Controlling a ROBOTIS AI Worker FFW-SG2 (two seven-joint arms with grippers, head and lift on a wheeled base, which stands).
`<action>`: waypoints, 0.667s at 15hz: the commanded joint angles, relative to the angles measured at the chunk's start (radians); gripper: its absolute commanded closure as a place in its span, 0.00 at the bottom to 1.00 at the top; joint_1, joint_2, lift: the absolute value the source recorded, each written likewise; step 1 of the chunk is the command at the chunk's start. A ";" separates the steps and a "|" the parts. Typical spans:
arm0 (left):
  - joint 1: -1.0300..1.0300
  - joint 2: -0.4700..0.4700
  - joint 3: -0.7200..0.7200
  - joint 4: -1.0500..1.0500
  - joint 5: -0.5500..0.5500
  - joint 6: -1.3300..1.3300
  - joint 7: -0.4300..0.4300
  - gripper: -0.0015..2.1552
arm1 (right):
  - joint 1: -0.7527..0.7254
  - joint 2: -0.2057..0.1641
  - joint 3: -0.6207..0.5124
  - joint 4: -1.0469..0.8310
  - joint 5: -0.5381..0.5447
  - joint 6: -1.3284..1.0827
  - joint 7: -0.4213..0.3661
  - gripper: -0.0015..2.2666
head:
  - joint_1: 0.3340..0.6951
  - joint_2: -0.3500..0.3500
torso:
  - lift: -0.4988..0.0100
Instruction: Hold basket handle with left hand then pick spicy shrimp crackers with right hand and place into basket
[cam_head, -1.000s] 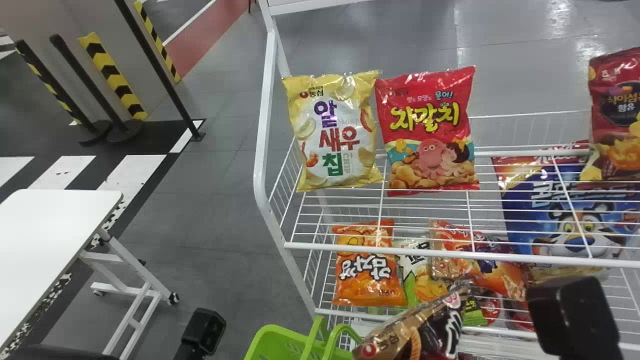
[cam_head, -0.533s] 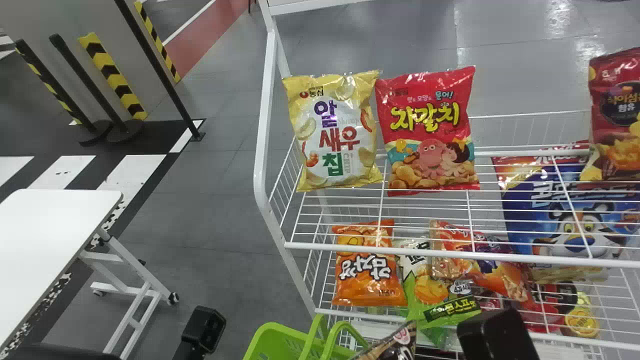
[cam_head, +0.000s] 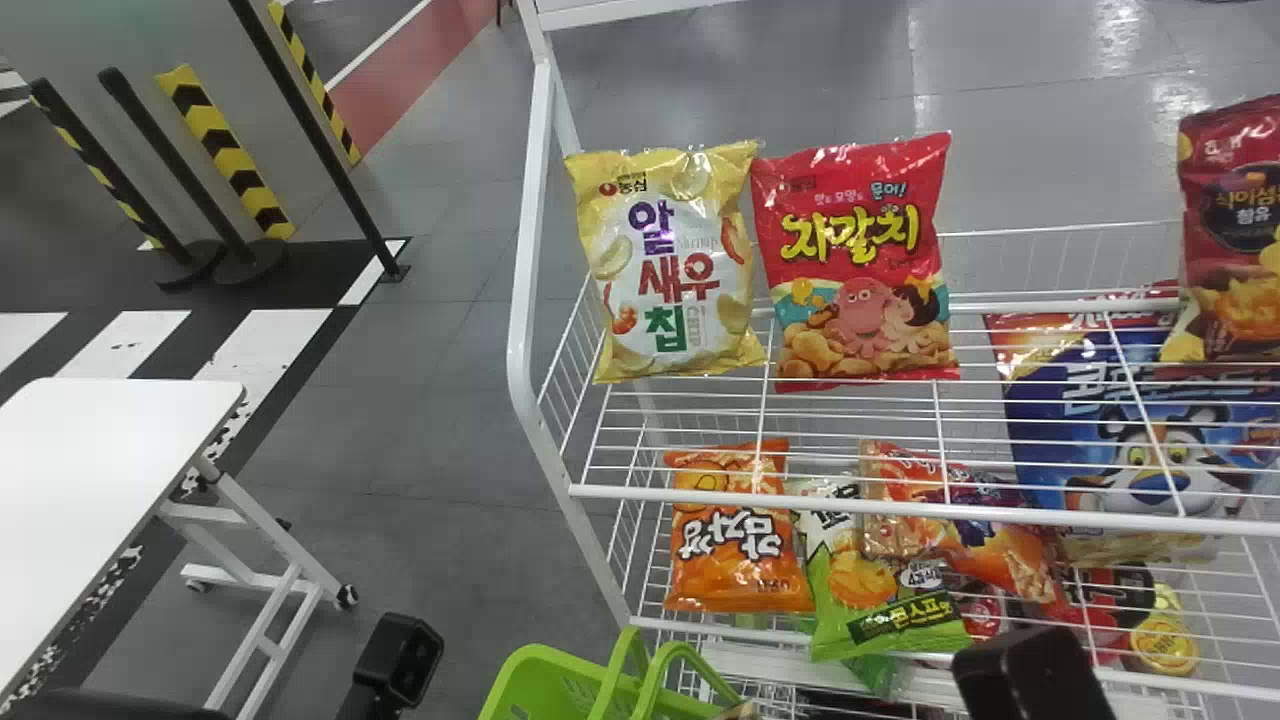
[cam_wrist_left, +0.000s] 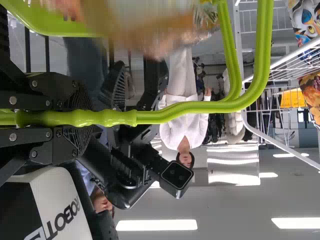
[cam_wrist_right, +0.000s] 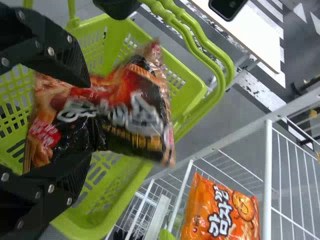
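Note:
At the head view's bottom edge show black parts of my left gripper (cam_head: 395, 655) and right gripper (cam_head: 1030, 675). The green basket (cam_head: 535, 685) lies between them. In the left wrist view, my left gripper (cam_wrist_left: 77, 118) is shut on the green basket handle (cam_wrist_left: 175, 109). My right gripper (cam_wrist_right: 88, 119) stands open above the basket (cam_wrist_right: 82, 220) in the right wrist view, its fingers wide apart. Beyond and between them, over the basket, is the blurred dark-and-red spicy shrimp crackers bag (cam_wrist_right: 135, 112). A blurred brown-orange shape crosses the left wrist view's top.
A white wire rack (cam_head: 880, 507) stands beside the basket, with a yellow bag (cam_head: 670, 265) and a red bag (cam_head: 855, 265) up top. An orange bag (cam_head: 735, 540) and a green bag (cam_head: 880, 610) sit lower. A white table (cam_head: 110, 450) is at left.
My right arm has swung left over the basket, then slightly back right. The crackers bag has moved left and down in the head view, leaving just a corner there. The basket has stayed in about the same place.

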 joint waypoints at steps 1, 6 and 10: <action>0.003 0.001 0.002 0.001 0.000 0.001 -0.001 0.99 | 0.018 0.000 -0.073 -0.001 -0.003 -0.041 0.029 0.03 | 1.00 1.00 | 0.91; 0.000 0.003 0.002 0.004 0.000 0.001 -0.001 0.99 | 0.107 0.001 -0.277 0.030 -0.008 -0.259 0.123 0.03 | 1.00 1.00 | 0.91; -0.007 0.000 -0.001 0.009 -0.004 0.001 -0.001 0.99 | 0.150 0.001 -0.337 0.202 -0.006 -0.605 0.161 0.03 | 1.00 0.99 | 0.91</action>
